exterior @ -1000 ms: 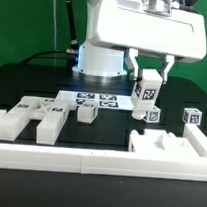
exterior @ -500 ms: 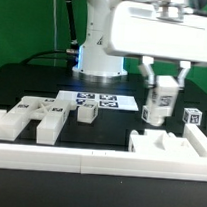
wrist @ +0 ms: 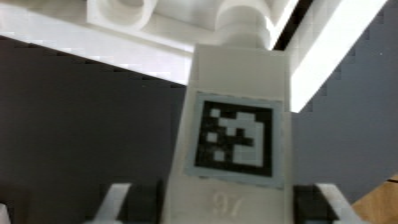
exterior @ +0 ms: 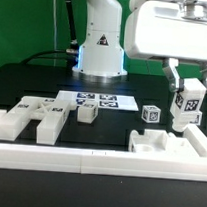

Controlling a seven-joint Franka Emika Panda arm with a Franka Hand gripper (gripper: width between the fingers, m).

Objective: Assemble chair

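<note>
Nearest: long plain white border rail [exterior: 77, 162] along the front of the black table [exterior: 22, 91]. Just behind it, on the exterior view's right, sits the white blocky plastic slab with a notched top [exterior: 169, 146]. On the exterior view's left, white notched plastic bars [exterior: 30, 119] lie flat, matte and hard-edged.

Change: over the last second the claw [exterior: 190, 90] has carried the upright white plastic bar with a square tag [exterior: 185, 109] toward the exterior view's right. It now hangs by the slab's far edge; contact can't be told. The claw is about half open, clamped on the bar's sides, and the wrist view confirms this.

Judgement: transport is nearly done, with alignment and insertion next.

Further back: small white tagged cube [exterior: 150, 113], now uncovered, then the marker board [exterior: 97, 99].
</note>
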